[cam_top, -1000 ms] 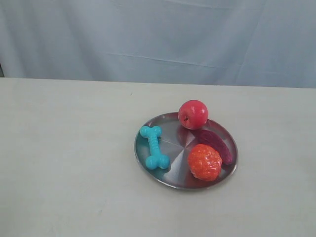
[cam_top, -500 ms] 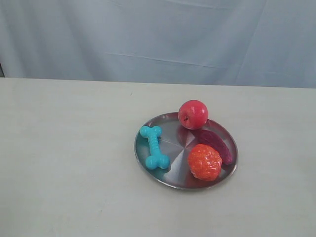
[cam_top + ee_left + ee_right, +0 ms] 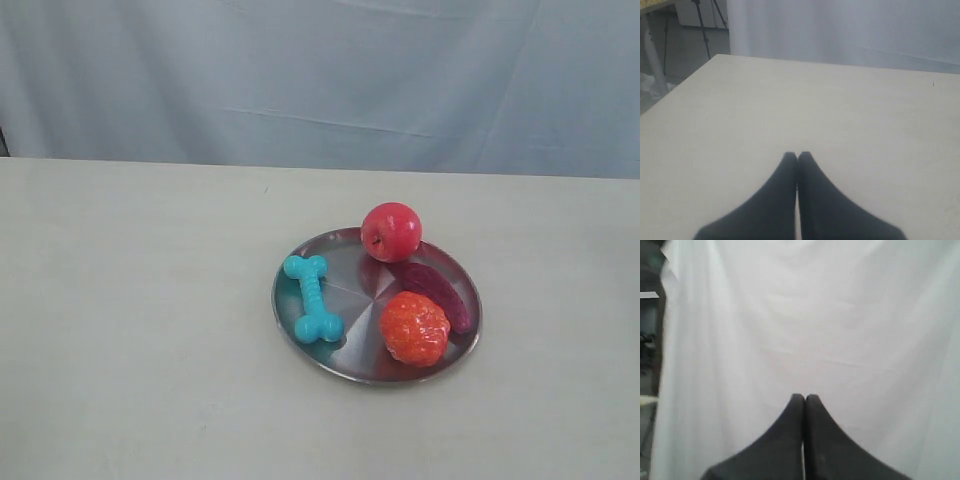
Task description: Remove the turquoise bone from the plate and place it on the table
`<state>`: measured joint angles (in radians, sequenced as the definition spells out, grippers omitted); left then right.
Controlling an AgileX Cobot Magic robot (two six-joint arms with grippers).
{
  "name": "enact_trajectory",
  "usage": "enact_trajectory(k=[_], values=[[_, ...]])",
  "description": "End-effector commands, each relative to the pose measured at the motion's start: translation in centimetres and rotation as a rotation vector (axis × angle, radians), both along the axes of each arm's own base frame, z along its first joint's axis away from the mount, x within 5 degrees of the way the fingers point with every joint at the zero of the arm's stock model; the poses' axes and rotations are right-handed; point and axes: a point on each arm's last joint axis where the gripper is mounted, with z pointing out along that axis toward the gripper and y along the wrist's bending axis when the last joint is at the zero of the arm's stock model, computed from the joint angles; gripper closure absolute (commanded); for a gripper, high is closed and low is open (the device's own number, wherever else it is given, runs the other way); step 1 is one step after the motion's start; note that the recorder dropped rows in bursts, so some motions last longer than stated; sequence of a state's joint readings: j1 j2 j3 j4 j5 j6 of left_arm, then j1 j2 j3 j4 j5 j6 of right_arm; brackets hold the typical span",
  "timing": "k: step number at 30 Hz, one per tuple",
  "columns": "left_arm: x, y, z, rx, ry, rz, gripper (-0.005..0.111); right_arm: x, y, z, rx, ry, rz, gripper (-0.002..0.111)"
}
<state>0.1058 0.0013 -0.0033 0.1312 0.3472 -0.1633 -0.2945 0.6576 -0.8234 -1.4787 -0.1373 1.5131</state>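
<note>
While the turquoise bone (image 3: pixel 312 298) is seen on the plate (image 3: pixel 352 283), left claw (image 3: pixel 797 156) and right claw (image 3: pixel 804 397) are pinched closed, empty | bone is judged light, hard | ribbed middle is best gripped.

The turquoise bone (image 3: pixel 312 298) lies flat on the plate's (image 3: pixel 372 372) left side.

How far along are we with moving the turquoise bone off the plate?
Nothing is done yet: the ribbed turquoise plastic bone lies on the round silver metal plate. Nothing is in hand: the left gripper and right gripper are shut and empty. Left: reach, grasp, lift, set it on the cream tabletop.
</note>
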Motion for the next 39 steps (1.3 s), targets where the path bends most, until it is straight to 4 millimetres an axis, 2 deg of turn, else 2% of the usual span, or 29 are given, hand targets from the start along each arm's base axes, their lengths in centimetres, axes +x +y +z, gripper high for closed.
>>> enact_trajectory(k=[1,2,3,5,9,10,12,14,17,21,25,27,29,33,35,39], values=[[0.0,0.0,-0.1,0.0,-0.001,-0.005,0.107,6.6,-1.7,-3.2,-0.156,0.272,0.002,0.109],[0.0,0.0,-0.1,0.0,-0.001,-0.005,0.107,7.6,-2.0,-4.3,-0.201,0.326,0.001,0.109],[0.0,0.0,-0.1,0.0,-0.001,-0.005,0.107,8.9,-2.9,-6.5,-0.274,0.42,-0.051,0.109],[0.0,0.0,-0.1,0.0,-0.001,-0.005,0.107,9.6,-4.3,-8.4,-0.362,0.517,-0.162,0.109],[0.0,0.0,-0.1,0.0,-0.001,-0.005,0.107,9.2,-7.8,-11.2,-0.597,0.769,-0.569,0.109],[0.0,0.0,-0.1,0.0,-0.001,-0.005,0.107,9.2,-8.4,-11.5,-0.585,0.807,-0.654,0.109],[0.0,0.0,-0.1,0.0,-0.001,-0.005,0.107,9.7,-9.3,-11.3,-0.398,0.834,-0.776,0.109],[0.0,0.0,-0.1,0.0,-0.001,-0.005,0.107,10.9,-9.2,-11.0,-0.201,0.891,-0.719,0.109],[0.0,0.0,-0.1,0.0,-0.001,-0.005,0.107,13.5,-7.9,-11.6,0.036,1.08,-0.474,0.109],[0.0,0.0,-0.1,0.0,-0.001,-0.005,0.107,16.8,-5.4,-13.8,0.151,1.348,-0.077,0.109],[0.0,0.0,-0.1,0.0,-0.001,-0.005,0.107,19.1,-3.3,-15.9,0.246,1.406,0.166,0.108],[0.0,0.0,-0.1,0.0,-0.001,-0.005,0.107,20.1,-1.8,-16.7,0.183,1.4,0.218,0.106],[0.0,0.0,-0.1,0.0,-0.001,-0.005,0.107,21.1,-0.1,-17.3,0.117,1.381,0.256,0.093],[0.0,0.0,-0.1,0.0,-0.001,-0.005,0.107,23.0,4.1,-18.0,0.025,1.271,0.323,0.051],[0.0,0.0,-0.1,0.0,-0.001,-0.005,0.107,23.9,5.5,-18.1,0.027,1.239,0.336,0.053],[0.0,0.0,-0.1,0.0,-0.001,-0.005,0.107,26.2,8.1,-18.9,0.05,1.253,0.368,0.07]])
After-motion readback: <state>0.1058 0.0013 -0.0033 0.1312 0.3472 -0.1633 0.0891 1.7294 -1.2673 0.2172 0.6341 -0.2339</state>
